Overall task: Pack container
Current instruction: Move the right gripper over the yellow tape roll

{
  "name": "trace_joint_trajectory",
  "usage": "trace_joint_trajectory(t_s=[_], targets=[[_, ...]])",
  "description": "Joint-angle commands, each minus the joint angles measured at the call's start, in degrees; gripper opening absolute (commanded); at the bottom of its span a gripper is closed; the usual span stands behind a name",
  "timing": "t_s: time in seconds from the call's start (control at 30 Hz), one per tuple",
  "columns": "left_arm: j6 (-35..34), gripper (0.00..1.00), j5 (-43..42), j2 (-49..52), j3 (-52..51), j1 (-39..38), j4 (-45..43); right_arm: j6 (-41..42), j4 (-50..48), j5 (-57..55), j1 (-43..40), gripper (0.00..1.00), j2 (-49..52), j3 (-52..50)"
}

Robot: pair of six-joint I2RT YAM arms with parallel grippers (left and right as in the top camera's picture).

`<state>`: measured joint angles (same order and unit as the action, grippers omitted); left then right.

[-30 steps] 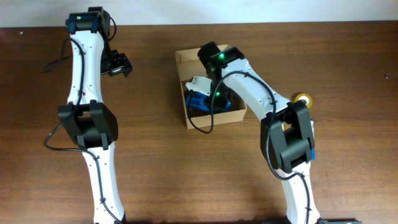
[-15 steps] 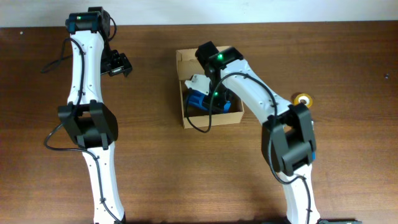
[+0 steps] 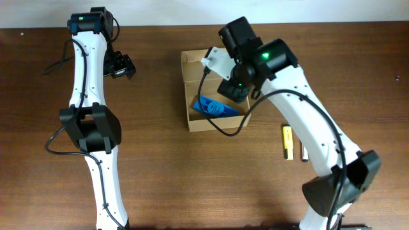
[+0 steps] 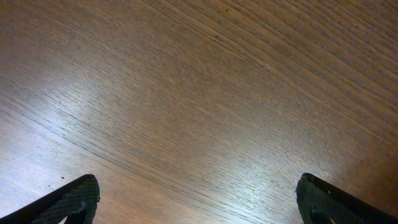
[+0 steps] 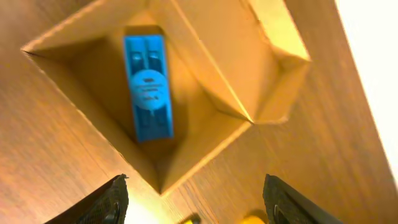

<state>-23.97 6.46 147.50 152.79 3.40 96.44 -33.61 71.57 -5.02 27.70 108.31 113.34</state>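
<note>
The container, a tan cardboard box (image 3: 197, 69) with its flap lid open, stands at the table's middle back. A flat blue plastic item (image 3: 214, 108) lies inside it. My right gripper (image 3: 234, 89) hovers above the box's right side, open and empty. In the right wrist view the box (image 5: 211, 59) and the blue item (image 5: 148, 87) lie below the open fingers (image 5: 196, 190). A yellow marker (image 3: 287, 142) and a darker marker (image 3: 304, 154) lie on the table right of the box. My left gripper (image 3: 121, 66) is open over bare wood (image 4: 199, 190).
The box's lid flap (image 5: 277, 56) stands open on the far side. Two yellow shapes show at the bottom edge of the right wrist view (image 5: 252, 219), too cropped to name. The table's back edge runs just behind the box.
My right gripper has risen out of the box and drawn back, leaving the blue item inside. The arm's move has uncovered the markers. The left arm has not moved.
</note>
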Motion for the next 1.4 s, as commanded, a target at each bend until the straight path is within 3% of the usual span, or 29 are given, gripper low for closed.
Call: trace_joint_trajectory(t_s=[0.0,0.03,0.1,0.17,0.2,0.23,0.27,0.4,0.67,1.03,1.37], targets=[[0.7,1.00,0.5,-1.2,0.1,0.1,0.0,1.6,0.2,-4.3,-2.5,0.69,-1.7,0.0],[0.7,1.00,0.5,-1.2,0.1,0.1,0.0,2.6,-0.1,-4.3,-4.0,0.66,-2.0,-0.2],[0.7,1.00,0.5,-1.2,0.1,0.1,0.0,6.4,-0.6,-4.2,-7.5,0.52,-2.1,-0.8],[0.7,1.00,0.5,-1.2,0.1,0.1,0.0,10.3,-0.7,-2.2,-11.9,0.47,-2.1,-2.4],[0.7,1.00,0.5,-1.2,0.1,0.1,0.0,12.0,-0.5,-1.0,-13.9,0.52,-2.1,-3.6],[0.7,1.00,0.5,-1.2,0.1,0.1,0.0,14.1,-0.1,-0.2,-15.9,0.64,-2.1,-4.7],[0.7,1.00,0.5,-1.2,0.1,0.1,0.0,16.1,0.5,0.4,-17.8,0.65,-2.1,-6.0],[0.7,1.00,0.5,-1.2,0.1,0.1,0.0,22.1,2.2,4.9,-24.3,0.58,-2.1,-11.7],[0.7,1.00,0.5,-1.2,0.1,0.1,0.0,28.3,-3.8,7.9,-33.5,0.62,-2.0,-21.9],[0.7,1.00,0.5,-1.2,0.1,0.1,0.0,37.2,-12.3,9.2,-41.3,0.66,4.8,-22.2],[0.7,1.00,0.5,-1.2,0.1,0.1,0.0,40.1,-16.3,9.1,-41.7,0.63,10.3,-22.2]])
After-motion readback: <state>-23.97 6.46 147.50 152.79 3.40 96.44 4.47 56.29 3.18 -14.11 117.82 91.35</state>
